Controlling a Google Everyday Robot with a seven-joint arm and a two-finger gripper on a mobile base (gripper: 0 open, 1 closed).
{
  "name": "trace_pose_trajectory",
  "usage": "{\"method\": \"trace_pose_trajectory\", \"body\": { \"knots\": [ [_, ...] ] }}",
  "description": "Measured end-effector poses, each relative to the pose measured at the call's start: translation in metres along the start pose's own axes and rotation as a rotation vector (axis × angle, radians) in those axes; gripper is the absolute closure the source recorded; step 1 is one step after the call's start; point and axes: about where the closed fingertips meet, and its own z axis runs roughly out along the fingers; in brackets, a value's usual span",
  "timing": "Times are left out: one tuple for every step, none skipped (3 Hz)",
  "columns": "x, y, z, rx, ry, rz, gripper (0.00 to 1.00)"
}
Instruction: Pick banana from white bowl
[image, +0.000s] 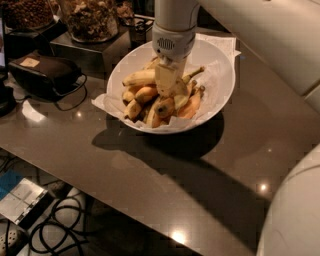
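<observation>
The white bowl (216, 62) stands on the dark table and holds a pile of several bananas. A long, pale yellow banana (138, 77) lies on top at the left of the pile, and its right part is hidden behind my gripper. Smaller, more orange bananas (146, 93) lie below it. My gripper (169, 82) reaches straight down from above into the middle of the pile, touching the bananas next to the pale one. Its white wrist (172, 30) hides the far part of the bowl.
Glass jars (90, 17) of food stand on a block behind the bowl at the left. A black device with a cable (42, 72) lies at the left. White paper (101, 102) sticks out under the bowl. My white arm (295, 205) fills the right side. Cables (55, 225) lie below the table's front edge.
</observation>
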Motion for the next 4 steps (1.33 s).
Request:
{"method": "trace_pose_trajectory", "body": {
  "knots": [
    [0.0008,0.0003,-0.0008,-0.002,0.000,-0.003,0.69],
    [0.0008,0.0002,-0.0009,-0.002,0.000,-0.003,0.92],
    [0.0007,0.0002,-0.0009,-0.002,-0.001,-0.003,1.00],
    [-0.0076,-0.0023,-0.0029,0.027,-0.036,-0.011,1.00]
  ]
}}
